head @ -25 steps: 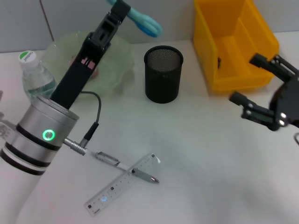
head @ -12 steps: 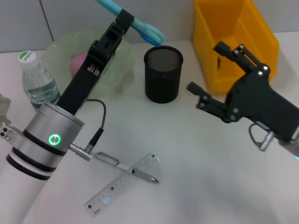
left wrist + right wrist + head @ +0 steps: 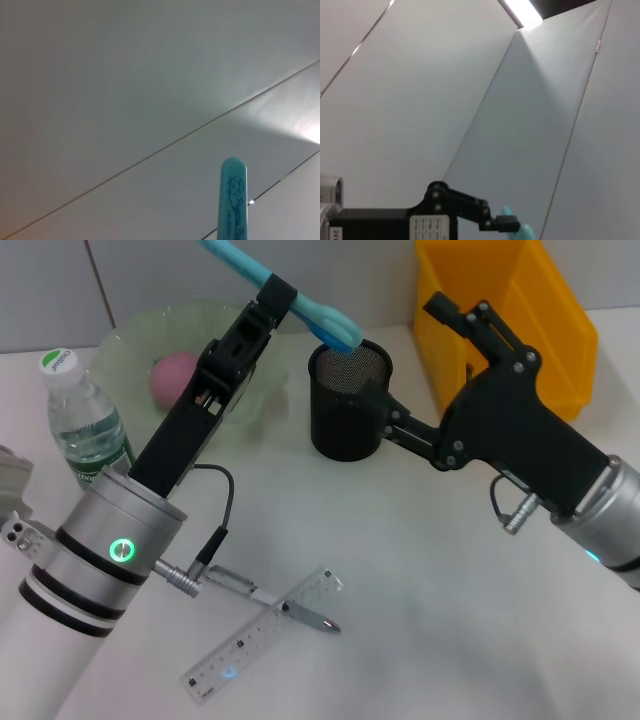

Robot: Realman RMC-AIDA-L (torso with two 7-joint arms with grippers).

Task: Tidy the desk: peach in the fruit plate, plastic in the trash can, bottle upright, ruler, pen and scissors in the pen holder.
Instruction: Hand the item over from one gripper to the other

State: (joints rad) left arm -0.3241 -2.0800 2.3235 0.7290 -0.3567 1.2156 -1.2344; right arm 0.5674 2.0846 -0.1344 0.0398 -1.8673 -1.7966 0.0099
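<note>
My left gripper [image 3: 272,295] is shut on the teal scissors [image 3: 318,316] and holds them tilted, their lower end much higher than the rim of the black mesh pen holder [image 3: 345,420]. The scissors' tip also shows in the left wrist view [image 3: 233,200]. My right gripper [image 3: 422,370] is open, high above the desk. The pink peach [image 3: 172,377] lies in the green fruit plate [image 3: 125,340]. The water bottle [image 3: 85,420] stands upright at the left. The clear ruler [image 3: 262,635] and the pen [image 3: 275,602] lie crossed on the desk in front.
A yellow bin [image 3: 500,335] stands at the back right, behind my right arm. The right wrist view shows the wall, my left gripper [image 3: 470,215] and a bit of the scissors [image 3: 520,229].
My right arm has swung left from the desk's right edge towards my left gripper. My left gripper has carried the scissors down and right, closer to the holder's rim.
</note>
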